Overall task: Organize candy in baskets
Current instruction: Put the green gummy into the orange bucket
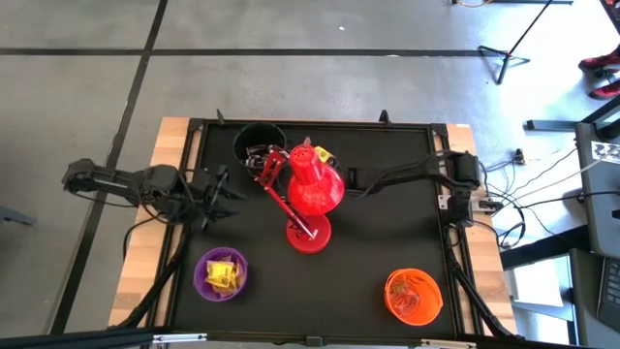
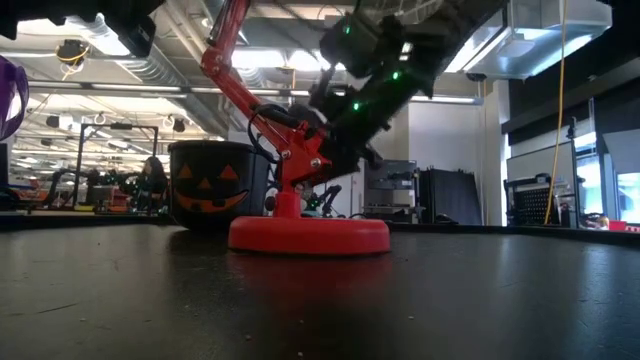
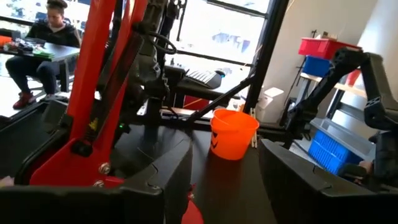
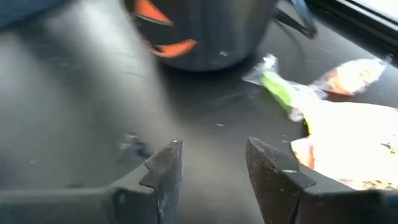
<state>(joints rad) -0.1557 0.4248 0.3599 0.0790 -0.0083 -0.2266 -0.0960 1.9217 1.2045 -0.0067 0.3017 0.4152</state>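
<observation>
We judge the sorting nearly finished: yellow candy fills the purple basket, other sweets the orange basket and black basket, while our right pincer, parted and empty, hovers beside loose sweets on the table; the left pincer, also parted and empty, waits by the red lamp.

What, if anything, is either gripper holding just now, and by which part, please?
Nothing is held. The right gripper stands open above bare table near loose candy; the left gripper is open too, empty.
</observation>
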